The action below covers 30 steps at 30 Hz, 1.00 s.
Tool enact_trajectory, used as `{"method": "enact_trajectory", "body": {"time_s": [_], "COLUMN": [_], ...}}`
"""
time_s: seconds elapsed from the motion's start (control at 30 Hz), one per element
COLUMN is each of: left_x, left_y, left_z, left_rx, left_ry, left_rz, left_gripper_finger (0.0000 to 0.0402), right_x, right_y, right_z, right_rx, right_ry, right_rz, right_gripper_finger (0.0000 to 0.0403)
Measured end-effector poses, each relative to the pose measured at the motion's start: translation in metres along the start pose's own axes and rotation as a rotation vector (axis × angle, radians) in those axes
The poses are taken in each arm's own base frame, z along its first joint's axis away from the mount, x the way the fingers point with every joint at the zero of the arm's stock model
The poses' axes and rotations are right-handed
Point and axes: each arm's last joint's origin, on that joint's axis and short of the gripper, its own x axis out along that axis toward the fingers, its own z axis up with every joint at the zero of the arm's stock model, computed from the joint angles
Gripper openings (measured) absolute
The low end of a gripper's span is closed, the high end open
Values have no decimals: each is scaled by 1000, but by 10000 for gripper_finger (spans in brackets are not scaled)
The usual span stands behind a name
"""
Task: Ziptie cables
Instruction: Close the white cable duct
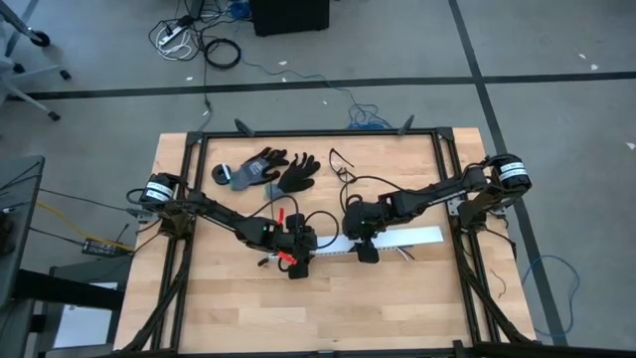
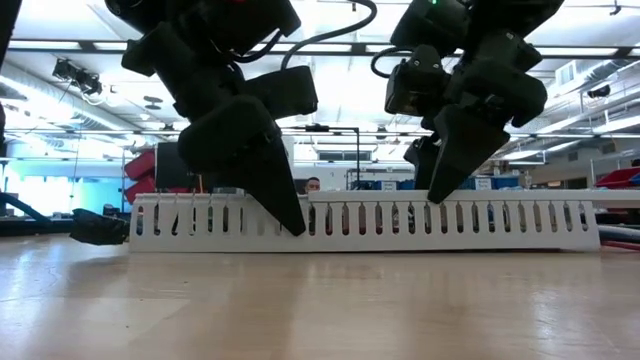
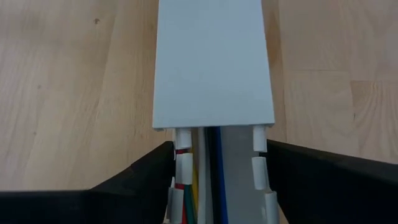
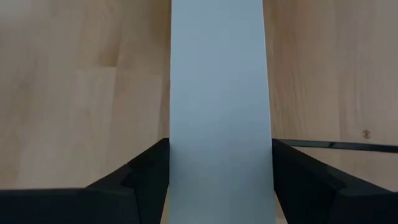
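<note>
Both grippers astride the white slotted duct at mid-table.

From above, you see the left gripper (image 1: 296, 261) and right gripper (image 1: 365, 249) on the duct (image 1: 417, 237), with gloves (image 1: 266, 172) well apart. The low view alone shows you both sets of fingers reaching down to the slotted wall (image 2: 520, 222). Only your left wrist view reveals the cables (image 3: 205, 186) lying inside the channel beyond the lid (image 3: 213, 62), left fingers (image 3: 143, 180) clenched on its walls. In your right wrist view, fingers (image 4: 146, 174) straddle the covered duct.
</note>
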Motion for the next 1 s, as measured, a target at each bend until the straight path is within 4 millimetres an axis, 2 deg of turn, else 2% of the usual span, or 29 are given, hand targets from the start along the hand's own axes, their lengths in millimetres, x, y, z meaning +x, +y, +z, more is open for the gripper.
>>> {"method": "enact_trajectory", "body": {"time_s": [0.17,0.37,0.57,0.63,0.87,1.0], "left_x": [0,1,1,1,1,1], "left_y": [0,1,1,1,1,1], "left_z": [0,1,1,0,0,0], "left_rx": [-3,-2,-3,-5,-10,-25], "left_ry": [-2,-13,-10,-6,-1,2], "left_rz": [4,14,18,19,20,20], "left_gripper_finger": [219,219,219,219,219,219], "right_x": [0,1,25,28,8,0], "right_y": [-1,3,1,1,11,11], "right_z": [1,4,4,10,45,45], "right_rx": [-24,-59,-70,-78,-134,-121], "right_ry": [-15,-46,-42,-37,-76,43], "right_rz": [-1,-38,-40,-51,-60,-101], "right_gripper_finger": [240,271,286,285,275,271]}}
